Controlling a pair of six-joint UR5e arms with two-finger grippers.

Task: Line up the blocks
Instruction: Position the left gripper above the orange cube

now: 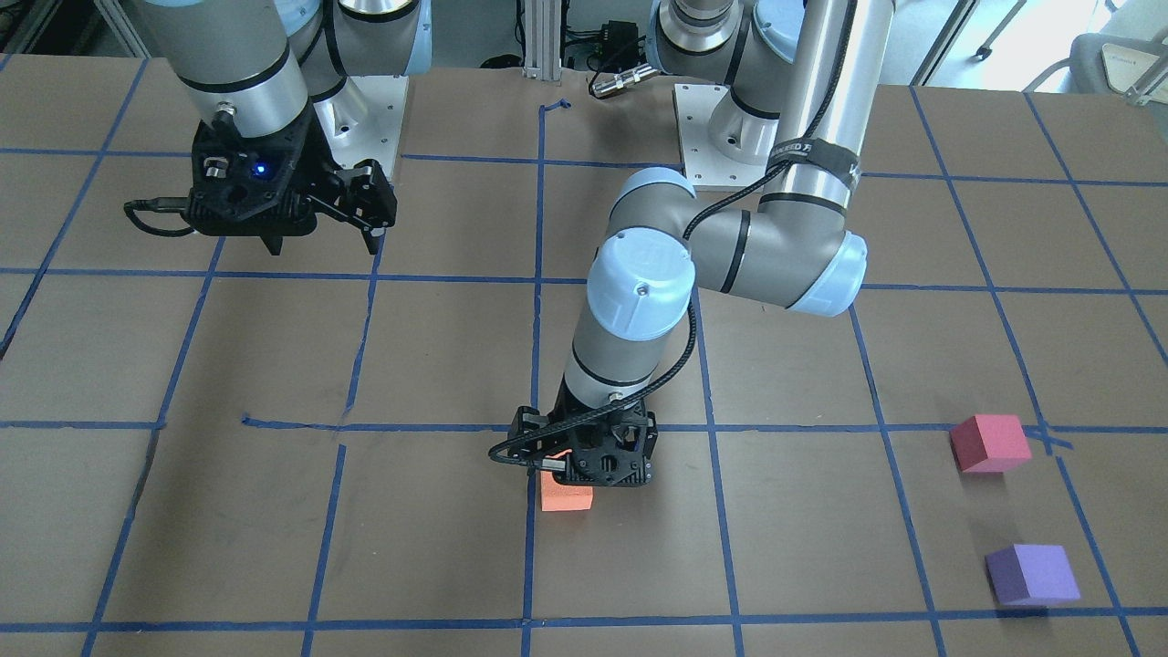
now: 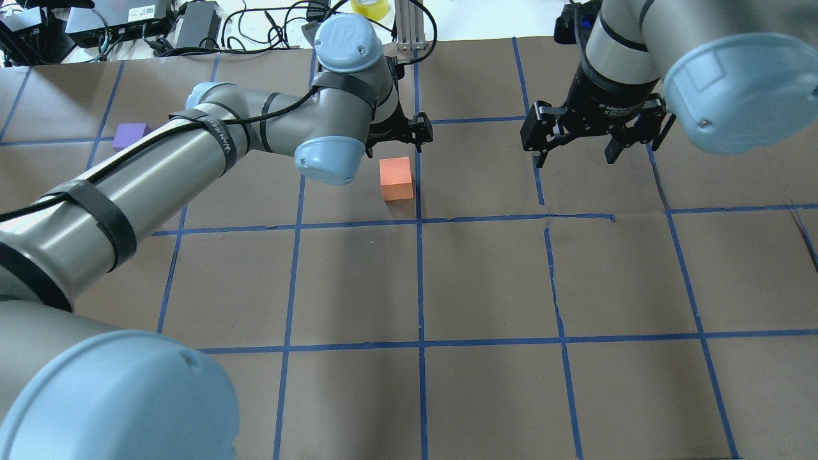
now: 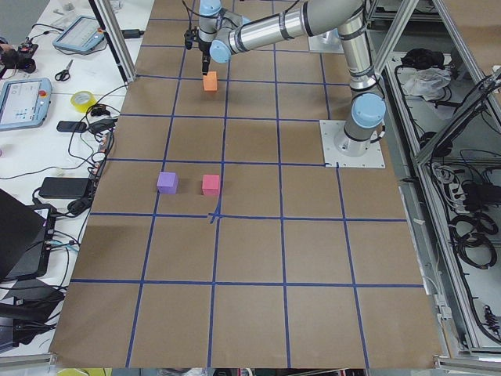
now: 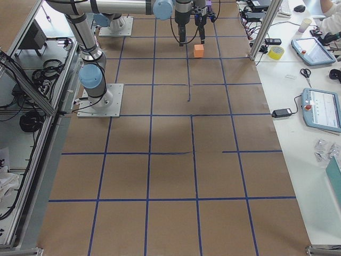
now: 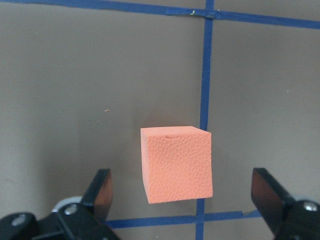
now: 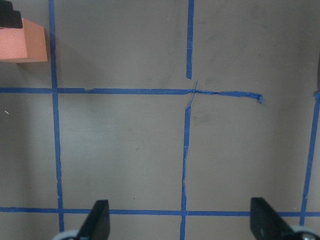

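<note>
Left gripper (image 5: pixel 183 194): jaws released, above orange block (image 2: pixel 396 179)
Right gripper (image 2: pixel 574 157): jaws released, holding nothing
Surface (image 2: pixel 486 281): pinkish-red block (image 1: pixel 990 443) near purple block (image 1: pixel 1031 573)

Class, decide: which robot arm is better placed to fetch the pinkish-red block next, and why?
Left, probably. The pinkish-red block and purple block lie on its side; the left gripper, jaws open over the orange block, is nearer than the right gripper.

Brown paper tabletop (image 4: pixel 170 176), gridded with blue tape lines (image 4: pixel 151 153).
A white side bench (image 4: pixel 303 176) ran along the table's edge and carried a grey-rimmed touchscreen pendant (image 4: pixel 322 109), a yellow roll of tape (image 4: pixel 276 52) and a pair of scissors (image 4: pixel 305 73); a silver aluminium post (image 4: pixel 266 26) rose beside them under even light.
</note>
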